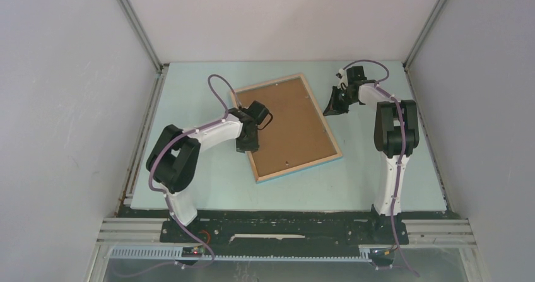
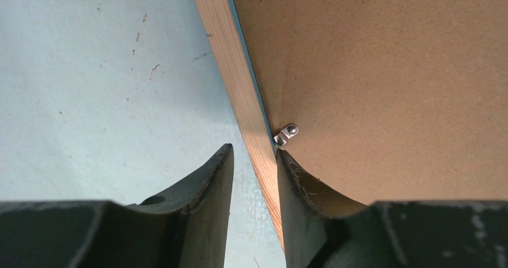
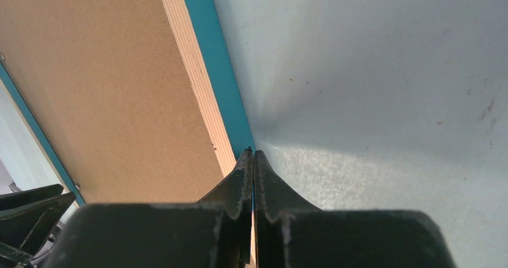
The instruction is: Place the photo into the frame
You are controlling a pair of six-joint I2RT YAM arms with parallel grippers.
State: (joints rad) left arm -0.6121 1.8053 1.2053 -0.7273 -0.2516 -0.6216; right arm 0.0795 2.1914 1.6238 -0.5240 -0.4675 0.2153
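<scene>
Top external view: the frame [image 1: 299, 168] lies back-up mid-picture on the surface [image 1: 284, 193], front face hidden, brown backing board [image 1: 287, 124] filling it. At its left edge the left tool [image 2: 254, 151] stands part open astride the wooden rail, apparently gripping it, inner finger beside a small metal clip [image 2: 286, 134]. The right tool [image 3: 253, 154], fingers pressed together and empty, is by the teal edge; contact unclear.

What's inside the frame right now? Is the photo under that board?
A brown backing board fills the frame, with a small metal tab at its edge. No photo is visible. The board covers whatever lies beneath it, so I cannot tell whether the photo is in.
</scene>
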